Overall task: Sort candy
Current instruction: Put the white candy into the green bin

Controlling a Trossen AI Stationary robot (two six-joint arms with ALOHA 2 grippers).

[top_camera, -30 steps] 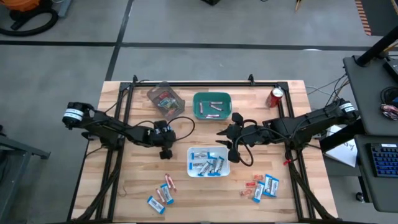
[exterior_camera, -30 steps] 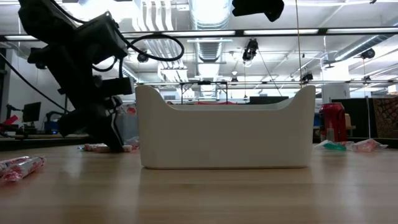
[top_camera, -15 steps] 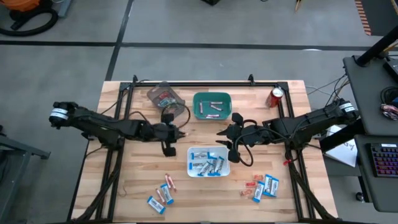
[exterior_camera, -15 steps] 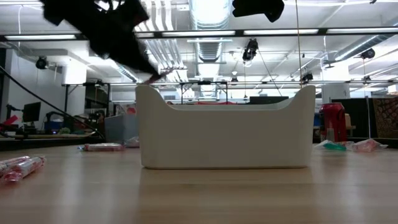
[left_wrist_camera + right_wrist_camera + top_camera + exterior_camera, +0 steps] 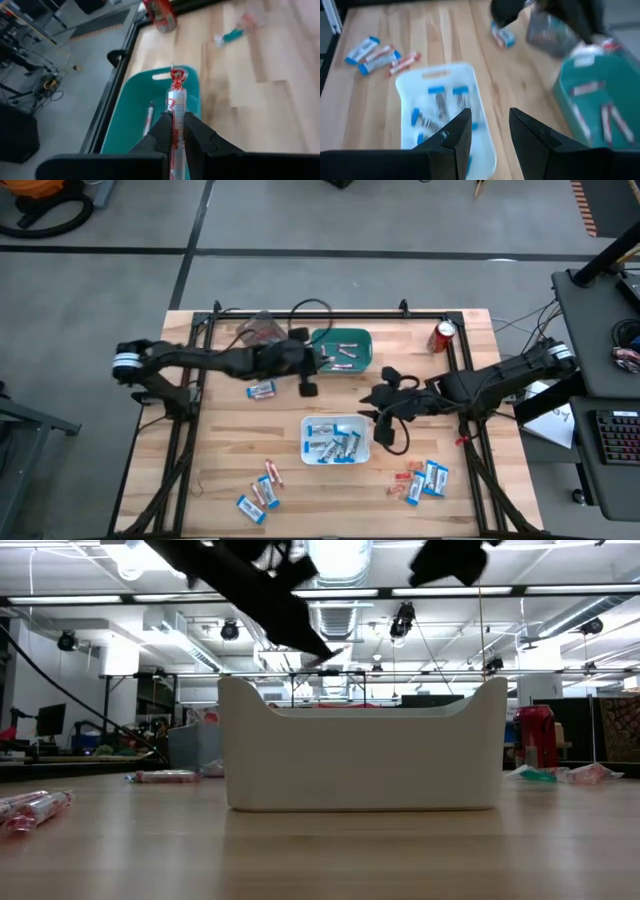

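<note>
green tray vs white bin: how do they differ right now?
Colour: the teal-green plastic tray against the white plastic bin.
Contents: the tray holds slim pinkish-white stick candies; the bin holds blue-and-white rectangular packets.
Place: the tray sits at the table's far edge, the bin nearer the middle.
Activity: the left claw, shut on a stick, is over the tray; the open right claw is beside the bin.
Both are rounded rectangular containers.

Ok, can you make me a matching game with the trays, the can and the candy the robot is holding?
Things:
1. green plastic tray
2. white plastic tray
3. red soda can
4. slim pinkish-white candy stick

Places:
A. holds blue-and-white packets
B. gripped by the left gripper
C. stands at the table's far right corner
D. holds slim sticks

Pairs: 1-D, 2-A, 3-C, 4-B
</note>
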